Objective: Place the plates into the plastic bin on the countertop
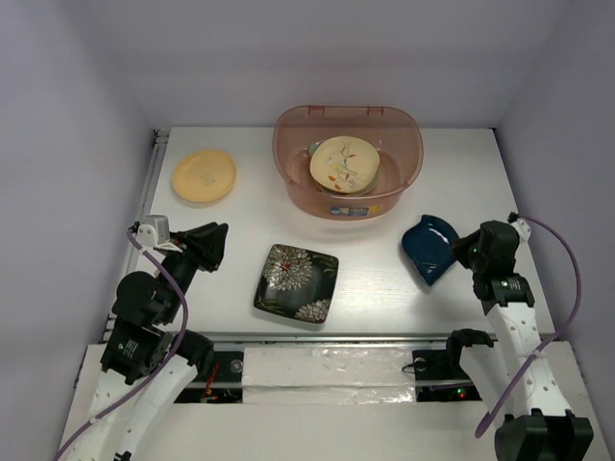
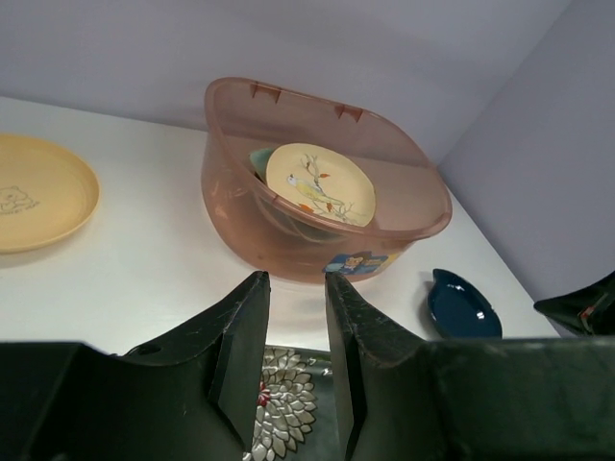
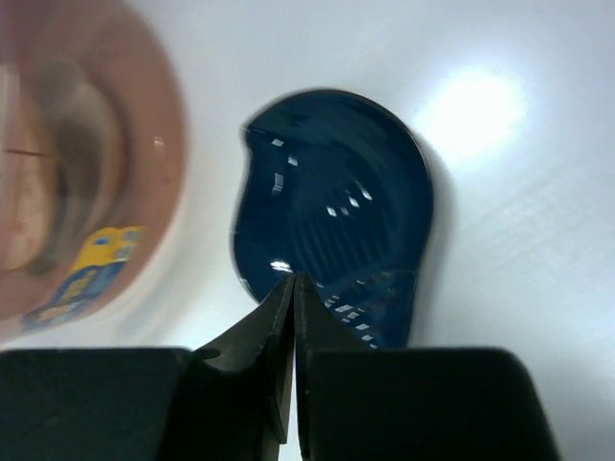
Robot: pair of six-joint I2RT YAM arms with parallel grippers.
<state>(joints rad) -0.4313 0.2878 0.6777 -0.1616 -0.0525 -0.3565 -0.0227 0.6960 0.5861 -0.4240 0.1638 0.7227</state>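
Observation:
The pinkish plastic bin point(image 1: 399, 182) stands at the back of the white countertop point(image 1: 231, 230). A round cream plate point(image 1: 344, 163) leans inside it over a pale green one point(image 1: 316, 148). The yellow-orange plate point(image 1: 204, 176) lies back left, the black floral plate point(image 1: 296, 282) in the front middle, the dark blue leaf plate point(image 1: 430, 248) at the right. My left gripper point(image 1: 213, 245) is open and empty, left of the floral plate point(image 2: 288, 403), facing the bin point(image 2: 288, 240). My right gripper point(image 3: 293, 280) is shut, its tip over the leaf plate's point(image 3: 336, 211) near edge. The tan speckled plate is hidden.
A metal rail point(image 1: 149, 192) runs along the countertop's left edge and another along the front point(image 1: 327, 336). Purple walls close in the back and both sides. The right arm point(image 2: 586, 307) shows at the far right of the left wrist view.

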